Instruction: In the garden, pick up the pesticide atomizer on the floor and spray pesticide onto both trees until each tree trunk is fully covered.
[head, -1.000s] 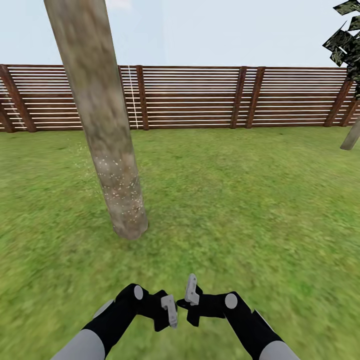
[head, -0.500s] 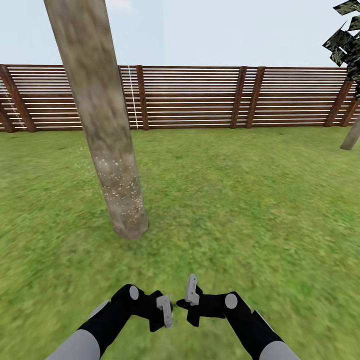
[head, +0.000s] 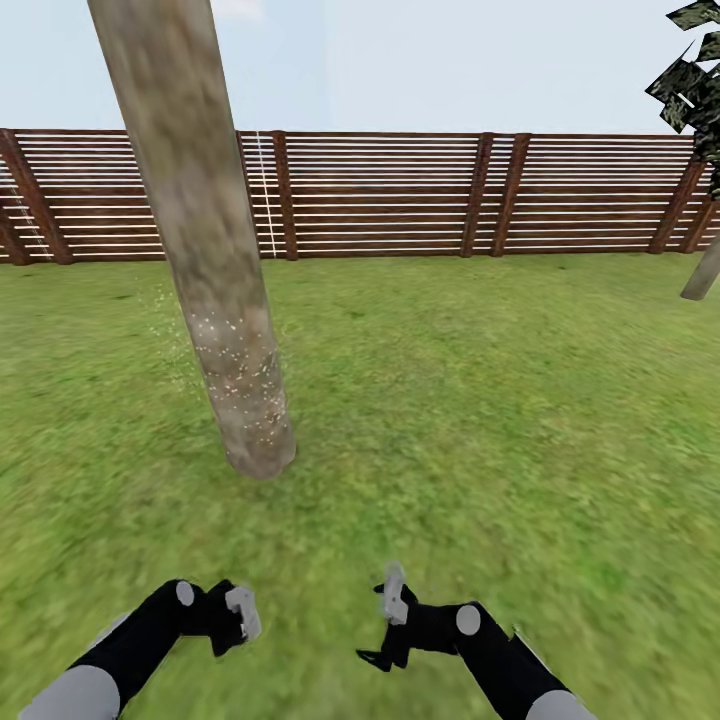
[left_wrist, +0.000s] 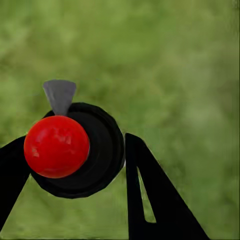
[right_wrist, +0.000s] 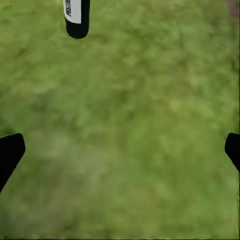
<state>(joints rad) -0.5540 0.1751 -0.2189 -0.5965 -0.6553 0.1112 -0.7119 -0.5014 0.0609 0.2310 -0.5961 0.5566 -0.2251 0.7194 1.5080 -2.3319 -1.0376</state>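
The left pincer has shifted left and nearer, clamped on the pesticide atomizer. The right pincer sits slightly lower, fingers spread wide and empty. The speckled tree trunk is unchanged.

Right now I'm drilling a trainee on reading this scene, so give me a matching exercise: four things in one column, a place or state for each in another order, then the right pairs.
Things:
1. pesticide atomizer
2. right gripper
3. tree trunk
4. fence

Places or states:
A. open over bare grass
B. speckled with pale flecks low down, leaning, rooted in the lawn
C. clamped in the left gripper, red top toward the wrist camera
D. brown slats along the far side of the lawn

Pairs: 1-C, 2-A, 3-B, 4-D
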